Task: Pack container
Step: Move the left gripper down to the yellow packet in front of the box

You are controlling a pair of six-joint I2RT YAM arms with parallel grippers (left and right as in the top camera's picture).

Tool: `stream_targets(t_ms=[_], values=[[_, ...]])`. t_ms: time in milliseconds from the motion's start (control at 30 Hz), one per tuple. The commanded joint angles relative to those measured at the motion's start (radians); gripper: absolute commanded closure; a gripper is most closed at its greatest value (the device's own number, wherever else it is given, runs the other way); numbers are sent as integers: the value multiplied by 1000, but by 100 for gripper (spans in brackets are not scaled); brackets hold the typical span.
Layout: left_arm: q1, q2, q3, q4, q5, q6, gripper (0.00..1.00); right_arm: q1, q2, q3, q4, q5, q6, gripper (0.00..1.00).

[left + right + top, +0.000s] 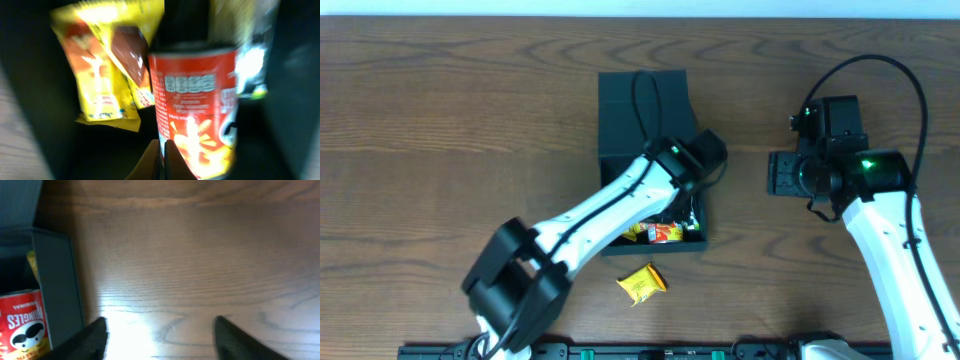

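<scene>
The dark teal container (620, 120) lies open at the table's middle, its flap lid at the far end. My left gripper (695, 205) reaches into it; in the left wrist view its fingers (163, 155) are pressed together with nothing between them, right in front of a red can (197, 105). Yellow snack packets (100, 75) lie beside the can, and packets also show at the container's near end (660, 233). My right gripper (785, 173) is open and empty over bare table to the right of the container (55, 280). The red can also shows in the right wrist view (25, 325).
One yellow snack packet (642, 283) lies on the wooden table just in front of the container. The left arm crosses the container's near half and hides part of its contents.
</scene>
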Motion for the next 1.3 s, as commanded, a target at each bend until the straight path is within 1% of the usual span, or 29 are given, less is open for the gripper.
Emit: stream_targets(t_ms=[0,33,67,100,133,167,200,233,267,300,333,367,400,467,567,600,733,867,967,1033,1100,1167,1267], values=[[6,-151,50,-11,-110,-7,94,2,-34,20,-35,-46,-2,38],[3,-213,48,10,-150,2,94,4,-53,20,-51,-80,-22,29],[3,-251,48,23,-171,37,94,4,-70,20,-62,-91,-35,26],[4,-330,48,14,-194,85,94,4,-108,20,-80,-92,-24,17],[4,-369,48,-18,-193,96,94,4,-134,20,-88,-95,-22,11],[4,-402,48,-70,-193,84,94,4,-163,20,-97,-101,-21,7],[0,-421,48,-123,-193,75,94,4,-187,20,-109,-109,-17,7],[-8,-432,48,-170,-193,90,94,4,-210,20,-125,-116,-15,7],[-18,-437,48,-207,-192,144,94,4,-228,20,-140,-117,-15,6],[-31,-438,48,-243,-183,244,94,4,-246,20,-157,-117,-15,5],[-50,-438,48,-285,-165,372,94,4,-266,20,-175,-113,-16,5],[-67,-438,48,-325,-153,447,90,4,-282,20,-190,-113,-19,5],[-80,-438,47,-352,-140,482,86,4,-297,20,-206,-113,-19,5],[-97,-438,45,-381,-93,548,85,4,-318,20,-237,-113,-19,5],[-101,-438,-10,-339,97,727,86,4,-328,20,-309,-113,-14,5],[-101,-438,-58,-312,132,761,87,4,-328,20,-331,-113,-7,6],[-101,-438,-227,-212,143,766,86,4,-354,21,-330,-166,-1,4],[-101,-438,-405,-85,179,768,82,4,-436,63,-295,-185,-20,1],[-101,-438,-455,-32,208,793,79,4,-477,90,-295,-184,-23,1],[-103,-438,-457,-15,250,860,79,4,-494,93,-295,-184,-23,1],[-103,-438,-469,6,249,914,79,4,-494,93,-295,-185,-23,1],[-103,-438,-494,44,249,975,76,4,-494,92,-295,-184,-23,1],[-103,-438,-530,84,244,1070,62,4,-494,92,-290,-184,-23,1]])
